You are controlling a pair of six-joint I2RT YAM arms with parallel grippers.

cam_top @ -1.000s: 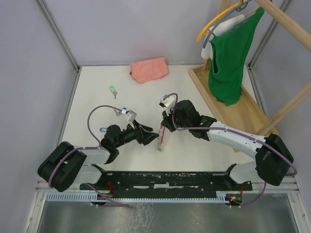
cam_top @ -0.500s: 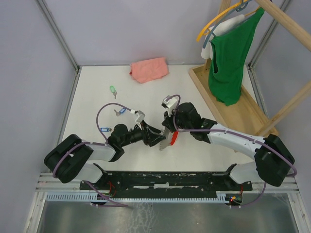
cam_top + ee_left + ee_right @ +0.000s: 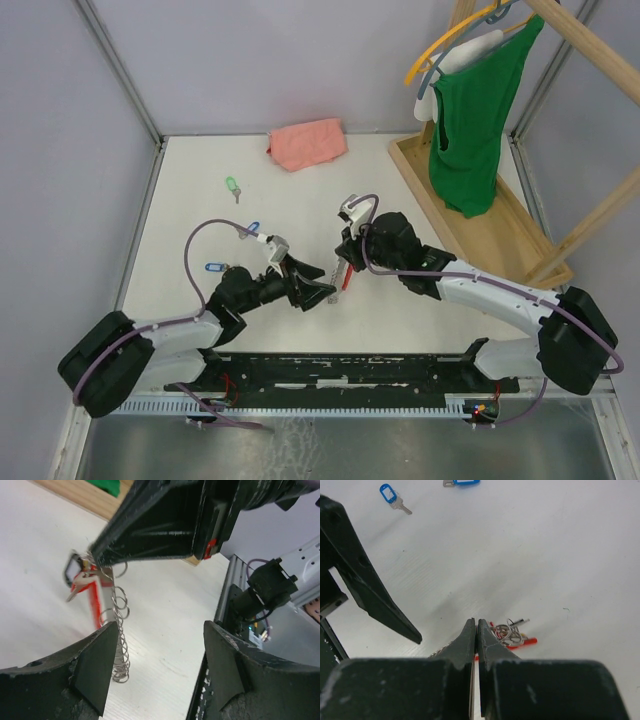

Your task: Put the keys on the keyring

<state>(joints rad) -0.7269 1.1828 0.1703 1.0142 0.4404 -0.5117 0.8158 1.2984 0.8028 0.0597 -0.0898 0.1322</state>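
My right gripper point(image 3: 343, 266) is shut on the keyring point(image 3: 347, 280), a bunch of silver rings with red tags and a hanging wire coil point(image 3: 120, 635). In the right wrist view the shut gripper point(image 3: 476, 623) has the keyring point(image 3: 512, 633) just beyond its tips. My left gripper point(image 3: 324, 288) is open and empty beside it. In the left wrist view the open gripper point(image 3: 160, 630) points at the keyring point(image 3: 92, 582) with the coil by the left finger point(image 3: 95, 660). Loose keys lie on the table: a green one point(image 3: 232, 186) and two blue ones point(image 3: 252, 227) point(image 3: 211, 268), which also show in the right wrist view point(image 3: 390, 494) point(image 3: 461, 482).
A pink cloth point(image 3: 307, 142) lies at the back of the white table. A wooden rack base point(image 3: 480, 215) with a green shirt point(image 3: 475, 110) on a hanger stands at the right. Grey walls close in the left and back.
My right gripper has held the keyring almost still above the table. My left gripper swung in toward it, then eased back a little, staying open.
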